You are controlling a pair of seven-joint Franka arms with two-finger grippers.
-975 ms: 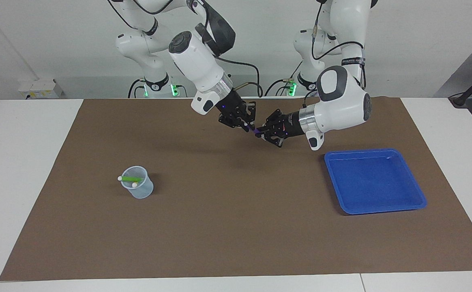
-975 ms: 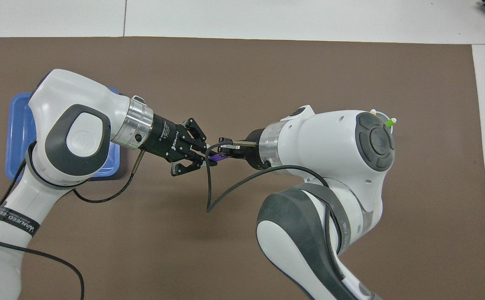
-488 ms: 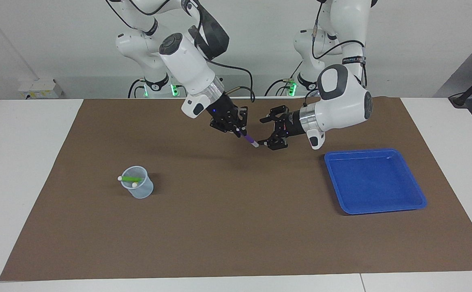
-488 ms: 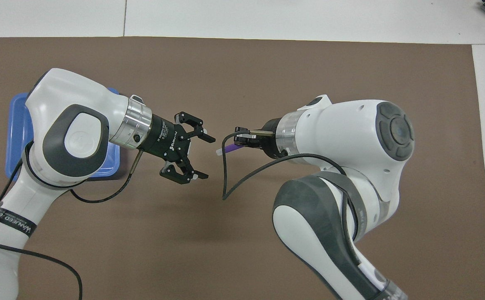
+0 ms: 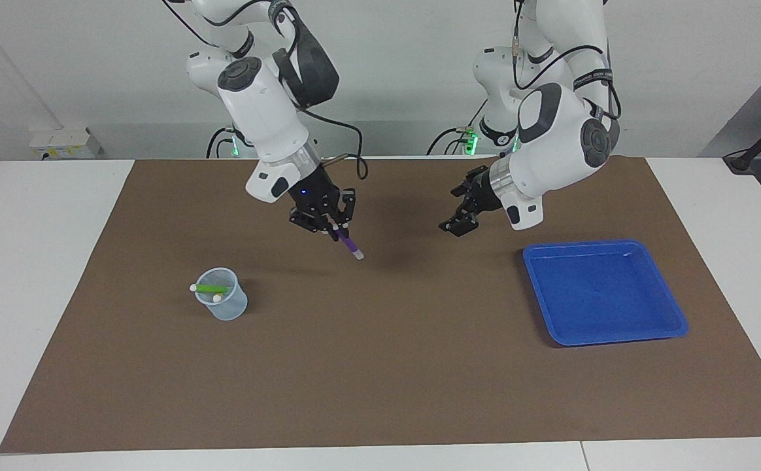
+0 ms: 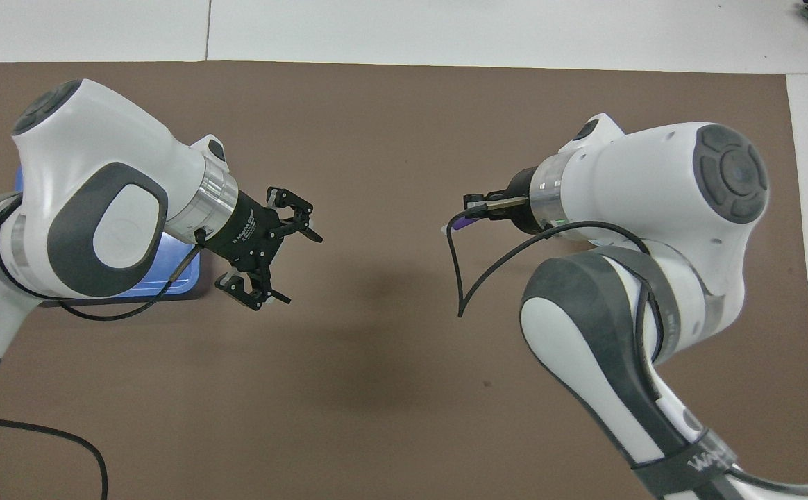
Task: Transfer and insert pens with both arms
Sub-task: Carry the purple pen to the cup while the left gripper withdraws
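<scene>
Right end effector (image 5: pixel 336 227) clamped the purple pen (image 5: pixel 350 246) at its upper end; judged light, rigid, slippery; left end effector (image 5: pixel 462 208) gaped empty.

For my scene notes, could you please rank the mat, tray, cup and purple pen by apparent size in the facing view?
1. Mat
2. Tray
3. Cup
4. Purple pen, held above the mat by the right gripper, so its apparent size is less sure.

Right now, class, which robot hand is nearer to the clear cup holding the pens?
The right hand, gripping the purple pen, hangs over the mat nearest the cup. The open left hand is by the blue tray.
</scene>
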